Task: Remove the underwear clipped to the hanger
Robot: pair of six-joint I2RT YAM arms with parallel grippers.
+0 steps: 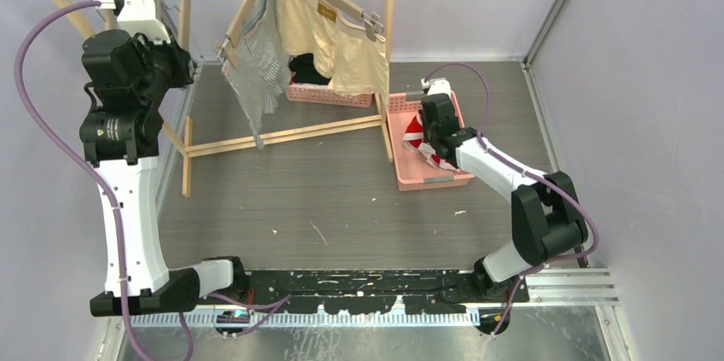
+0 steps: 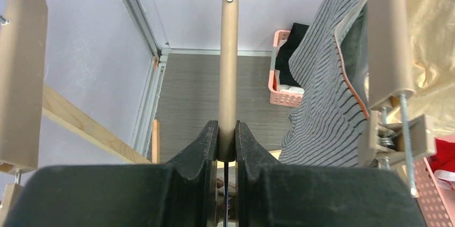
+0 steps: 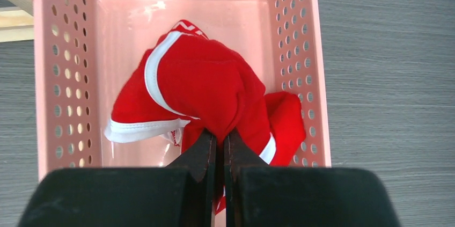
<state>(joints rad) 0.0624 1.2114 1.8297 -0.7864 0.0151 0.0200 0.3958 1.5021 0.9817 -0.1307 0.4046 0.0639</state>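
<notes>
The red underwear [image 3: 209, 82] with white trim lies bunched in a pink basket [image 3: 48, 77], and my right gripper [image 3: 220, 138] is shut on a fold of it. From above, the right gripper [image 1: 427, 135] reaches into that basket [image 1: 427, 177]. The grey-striped underwear [image 1: 256, 66] and the beige underwear [image 1: 337, 37] hang clipped to wooden hangers on the rack. My left gripper [image 2: 227, 141] is raised and shut on the end of a bare tan hanger bar [image 2: 228, 66]. The striped piece [image 2: 327, 93] hangs just to its right, below a metal clip [image 2: 394, 141].
The wooden rack's base rails [image 1: 282, 135] cross the floor between the arms and the back wall. A second pink basket [image 1: 329, 95] with black clothes sits behind the hanging pieces. Grey walls stand close at the left and right.
</notes>
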